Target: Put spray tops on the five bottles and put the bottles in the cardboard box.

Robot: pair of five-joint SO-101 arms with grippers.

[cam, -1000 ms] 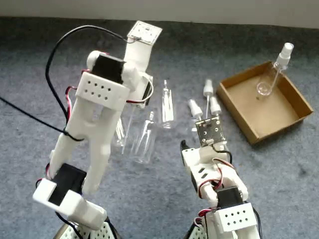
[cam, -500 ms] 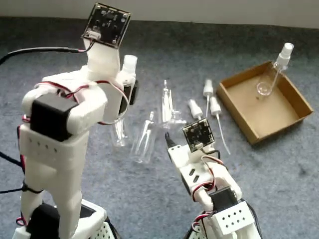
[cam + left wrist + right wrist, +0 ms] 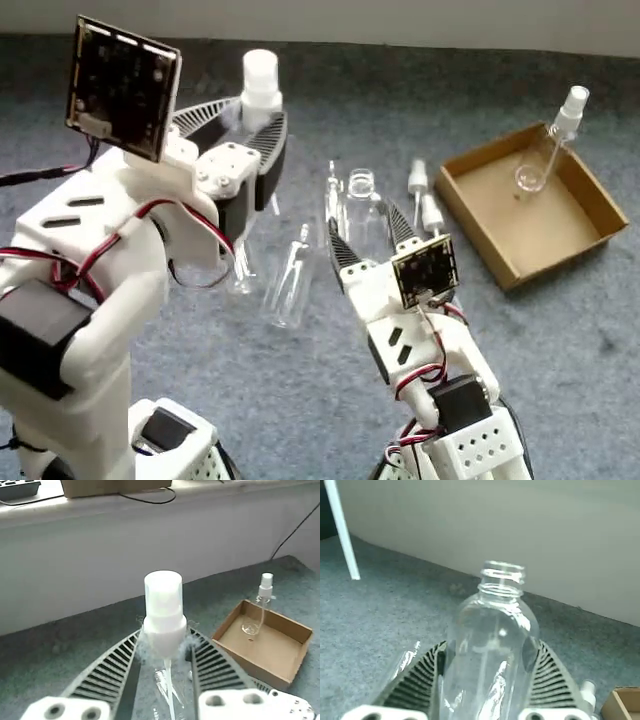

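A: Where's the bottle you're about to cap?
B: The open bottle stands upright in my right gripper. The fingers are closed on its body and the bare neck points up.
A: And the top?
B: The spray top is pinched at its collar in my left gripper and held high, with its dip tube hanging straight down. Both long axes are near vertical, which looks right to me.
A: Which way does it lie from the neck?
B: From above, the top sits left of the bottle and farther from the arm bases, well apart and, I judge, higher than the neck. My right wrist camera has the tube off to one side of the neck, not over it. I'd carry the top across until the tube tip is above the mouth, then lower — that narrow mouth could catch the tip.
A: The rest?
B: One capped bottle leans in the cardboard box. Loose spray tops lie between box and right gripper — bare bottles lie on the carpet.
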